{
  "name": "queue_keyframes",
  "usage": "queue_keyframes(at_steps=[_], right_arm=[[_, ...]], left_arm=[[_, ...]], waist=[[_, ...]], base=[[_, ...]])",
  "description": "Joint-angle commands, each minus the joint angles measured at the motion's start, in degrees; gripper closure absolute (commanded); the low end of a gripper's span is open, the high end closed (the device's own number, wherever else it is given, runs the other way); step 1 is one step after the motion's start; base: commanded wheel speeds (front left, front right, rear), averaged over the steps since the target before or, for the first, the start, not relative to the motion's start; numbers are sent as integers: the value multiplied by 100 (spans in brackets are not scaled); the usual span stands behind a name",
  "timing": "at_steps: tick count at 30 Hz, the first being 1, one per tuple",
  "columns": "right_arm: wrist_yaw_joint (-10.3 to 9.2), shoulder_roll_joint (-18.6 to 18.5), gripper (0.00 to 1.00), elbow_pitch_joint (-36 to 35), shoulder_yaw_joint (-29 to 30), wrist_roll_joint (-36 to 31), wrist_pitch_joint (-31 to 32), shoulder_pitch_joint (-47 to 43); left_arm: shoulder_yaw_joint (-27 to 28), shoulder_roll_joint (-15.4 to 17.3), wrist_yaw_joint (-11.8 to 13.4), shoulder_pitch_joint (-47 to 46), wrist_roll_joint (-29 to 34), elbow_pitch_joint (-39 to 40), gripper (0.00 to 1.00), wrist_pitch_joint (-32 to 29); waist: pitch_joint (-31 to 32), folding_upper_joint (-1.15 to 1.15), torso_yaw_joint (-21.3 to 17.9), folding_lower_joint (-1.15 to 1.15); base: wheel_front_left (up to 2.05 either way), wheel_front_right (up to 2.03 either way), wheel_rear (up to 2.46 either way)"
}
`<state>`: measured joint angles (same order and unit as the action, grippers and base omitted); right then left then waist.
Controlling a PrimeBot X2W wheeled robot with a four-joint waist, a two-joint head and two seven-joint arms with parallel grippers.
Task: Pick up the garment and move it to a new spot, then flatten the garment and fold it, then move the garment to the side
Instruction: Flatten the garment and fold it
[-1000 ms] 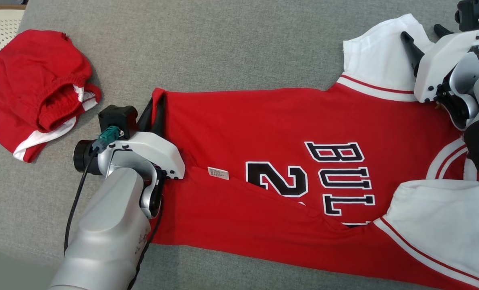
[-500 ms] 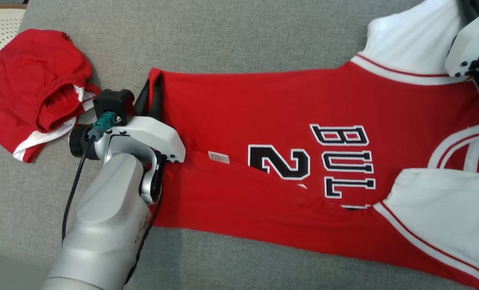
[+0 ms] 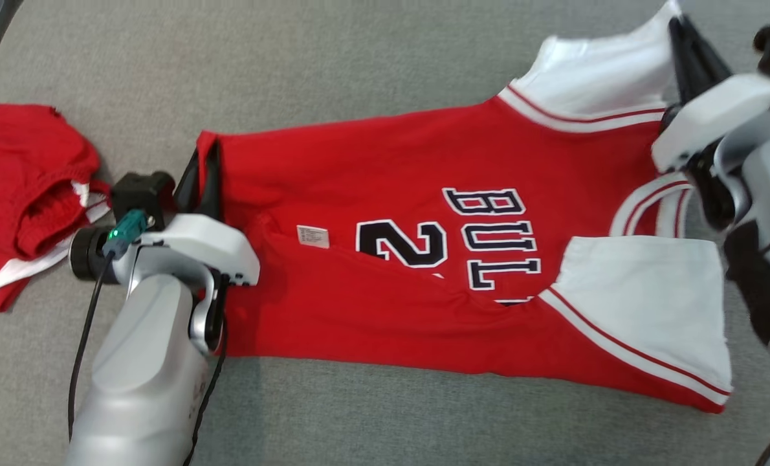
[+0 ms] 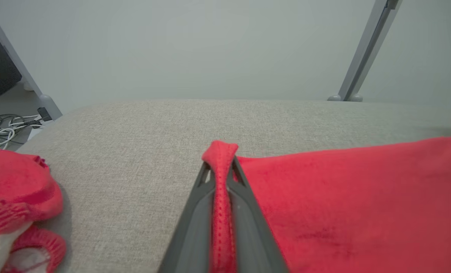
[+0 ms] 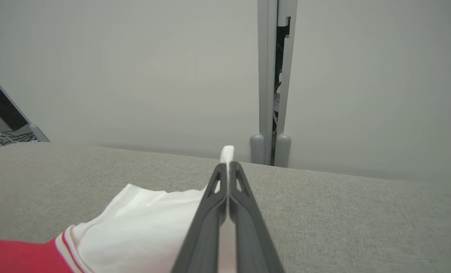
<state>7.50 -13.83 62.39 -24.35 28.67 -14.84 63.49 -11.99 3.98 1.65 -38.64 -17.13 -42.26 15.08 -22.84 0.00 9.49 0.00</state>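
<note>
Beside the jersey [image 3: 372, 162] lie crumpled red shorts [image 3: 16, 188].

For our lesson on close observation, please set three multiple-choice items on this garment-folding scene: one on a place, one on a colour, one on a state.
1. In the head view, the crumpled red shorts lie:
A. left of the jersey, apart from it
B. on its number
C. under a sleeve

2. The jersey's sleeves are:
A. black
B. white
C. grey

3. The fingers of the right gripper are:
A. spread wide above the cloth
B. shut on white sleeve cloth
C. shut on the shorts

Key:
1 A, since grey surface shows between shorts and jersey.
2 B, since both sleeves are white with red trim.
3 B, since the right wrist view shows white cloth pinched between the closed fingers.
</note>
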Motion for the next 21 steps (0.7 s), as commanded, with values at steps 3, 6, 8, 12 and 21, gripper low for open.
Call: queue_keyframes(at_steps=[3, 6, 8, 12, 21], right_arm=[[-2, -67, 100, -710, -20, 382, -38, -818], [-2, -173, 100, -1297, -36, 612, -39, -1479], [-2, -214, 100, -1646, 10, 758, -39, -1929], [-2, -209, 100, -2129, 71, 903, -39, -2696], [-2, 23, 100, -2569, 185, 1200, -40, -3926]], left_arm=[[216, 51, -69, 409, 143, 91, 100, 12], [433, 43, -98, 749, 203, 186, 100, 12], [565, 24, -103, 979, 235, 230, 100, 12], [803, -2, -151, 1376, 252, 222, 100, 12], [1110, -59, -101, 2102, 386, -38, 100, 12]], waist=[[377, 0, -342, 0], [535, 0, -457, 0], [639, 0, -508, 0], [818, 0, -632, 0], [1168, 0, -832, 0]], base=[[0, 0, 0], [0, 0, 0], [0, 0, 0], [0, 0, 0], [0, 0, 0]])
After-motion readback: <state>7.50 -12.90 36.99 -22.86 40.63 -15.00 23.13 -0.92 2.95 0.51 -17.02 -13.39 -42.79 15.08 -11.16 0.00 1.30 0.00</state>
